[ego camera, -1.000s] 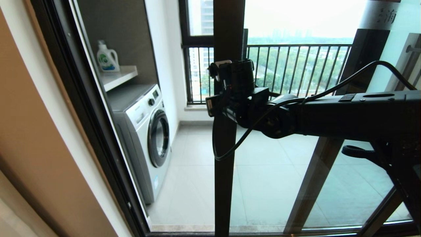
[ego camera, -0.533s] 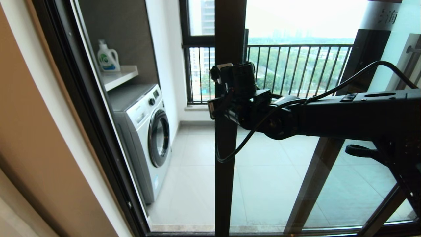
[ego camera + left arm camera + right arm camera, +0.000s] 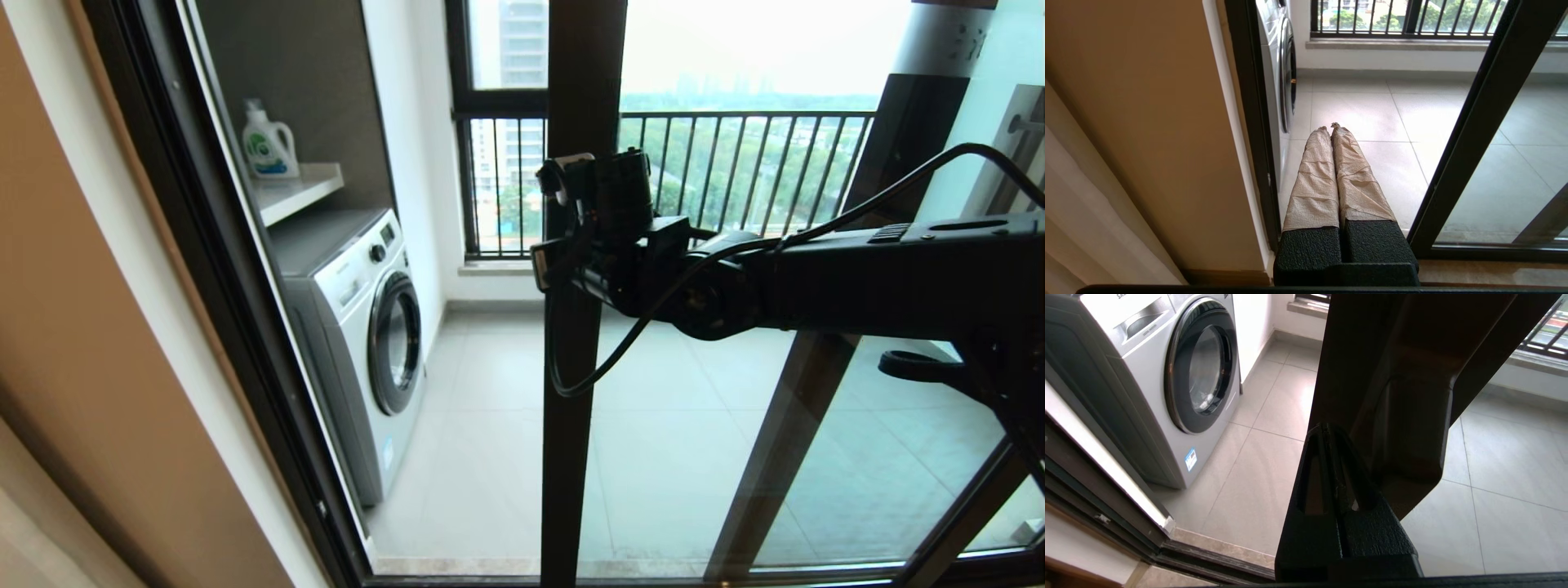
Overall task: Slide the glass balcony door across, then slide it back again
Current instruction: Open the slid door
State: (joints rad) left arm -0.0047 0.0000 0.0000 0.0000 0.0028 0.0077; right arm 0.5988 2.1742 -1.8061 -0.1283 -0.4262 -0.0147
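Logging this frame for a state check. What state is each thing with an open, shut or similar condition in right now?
Glass balcony door: partly open, a gap between its edge and the frame beside the washer.
Washing machine: porthole door shut.
Detergent bottle: upright on the shelf, capped.
Right end effector: shut, tips against the door's dark frame.
Left end effector: shut, holding nothing, low by the doorway.

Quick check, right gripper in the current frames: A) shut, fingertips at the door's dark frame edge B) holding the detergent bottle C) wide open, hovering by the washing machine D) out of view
A: in the right wrist view the right gripper has its fingers pressed together, with their tips against the dark frame of the glass balcony door; the washing machine stands well off to the side.
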